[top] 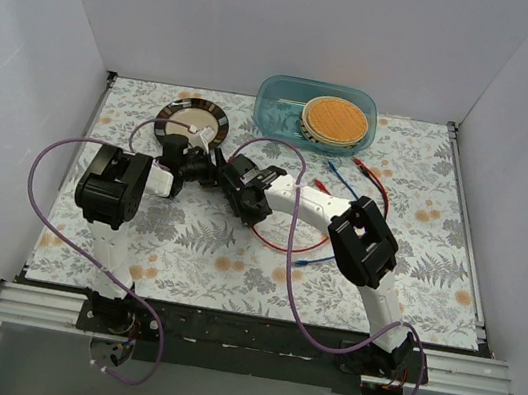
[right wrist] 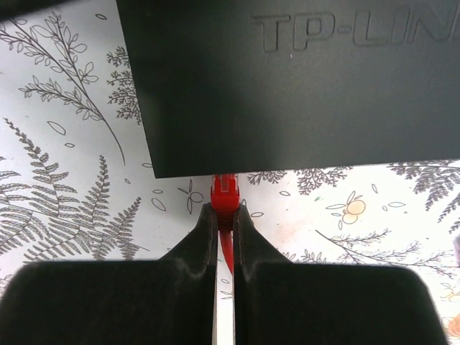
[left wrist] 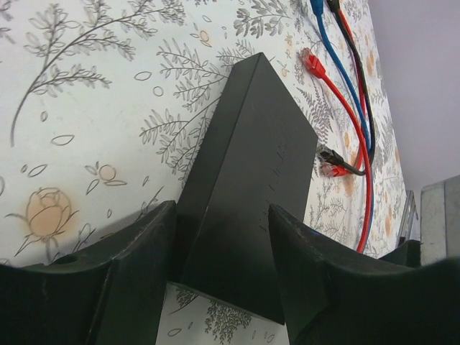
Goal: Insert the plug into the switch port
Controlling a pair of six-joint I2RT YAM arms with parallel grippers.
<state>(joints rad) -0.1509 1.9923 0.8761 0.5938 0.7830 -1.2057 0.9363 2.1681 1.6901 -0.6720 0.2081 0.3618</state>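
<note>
left end effector is open around the box, ready to clamp it steady so the right end effector, pinching the red plug, can press into its port (hidden here).

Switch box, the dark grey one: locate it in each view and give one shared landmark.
Top external: switch box left of centre, mostly hidden.
Left wrist: switch box at centre, between the open left claw's fingers.
Right wrist: switch box fills the top, red plug below.
Shared: fern-print table cover.

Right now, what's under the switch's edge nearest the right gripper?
The red plug, held in the right gripper, reaches under the switch; its tip and the port are covered.
</note>
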